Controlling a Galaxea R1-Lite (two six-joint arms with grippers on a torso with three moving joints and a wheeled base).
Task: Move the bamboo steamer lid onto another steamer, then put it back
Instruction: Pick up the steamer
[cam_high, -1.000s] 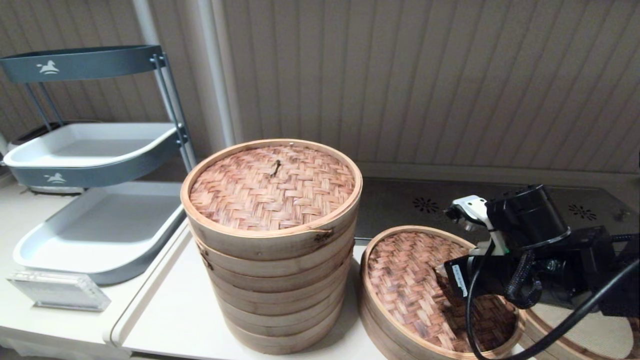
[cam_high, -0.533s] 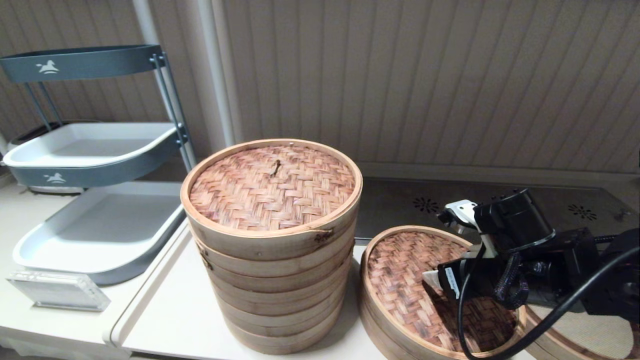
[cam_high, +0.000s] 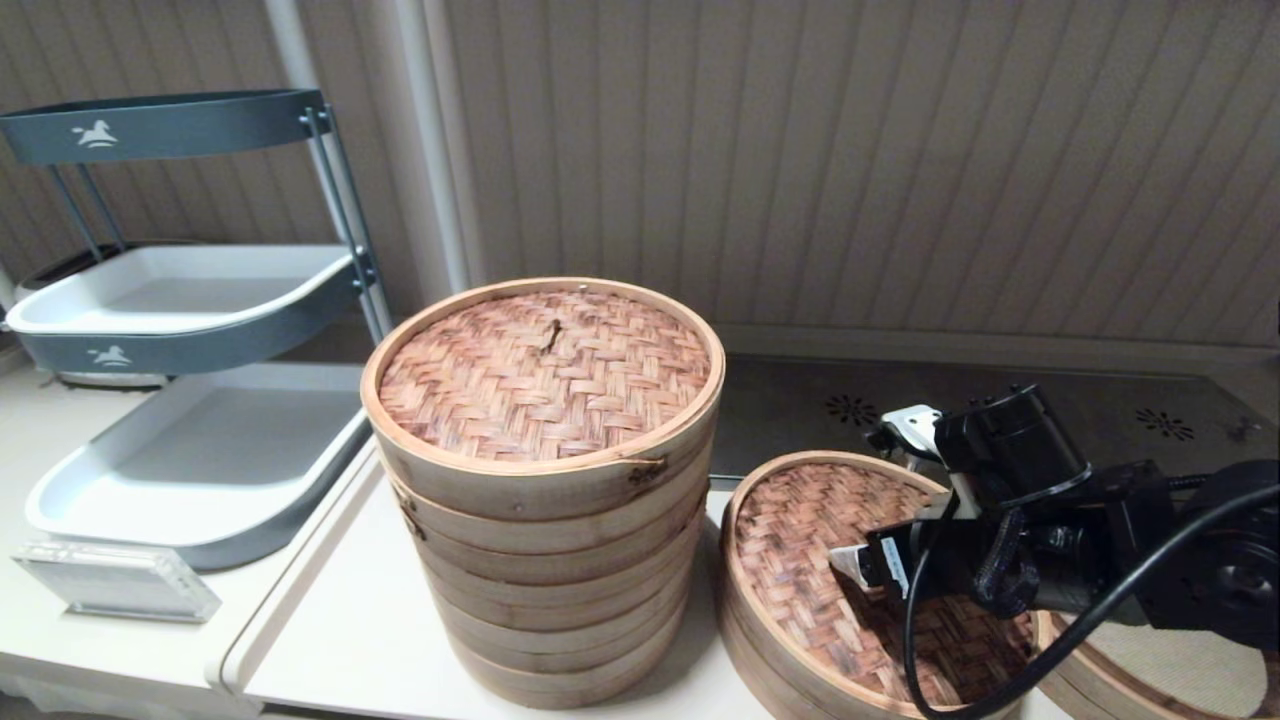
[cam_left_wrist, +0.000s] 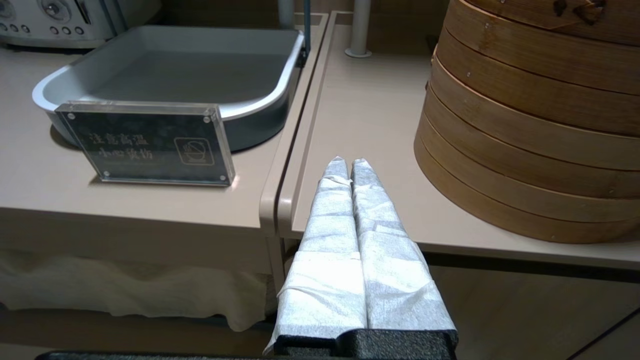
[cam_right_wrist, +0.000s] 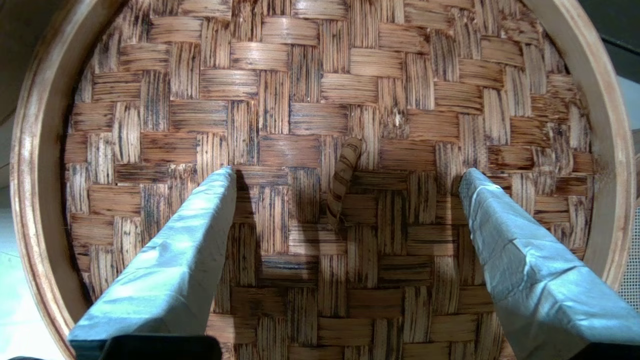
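The right gripper (cam_right_wrist: 345, 185) is spread wide and holds nothing, poised directly over the bamboo steamer lid (cam_high: 830, 570) at near right; the centre knot (cam_right_wrist: 342, 180) should be kept midway between the fingers (cam_right_wrist: 200, 225) during descent; another steamer (cam_high: 1170, 670) lies just right; the left gripper (cam_left_wrist: 347, 167) is parked closed, empty.

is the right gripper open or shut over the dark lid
Open. The right gripper has its fingers spread wide on either side of the centre knot of the bamboo steamer lid.
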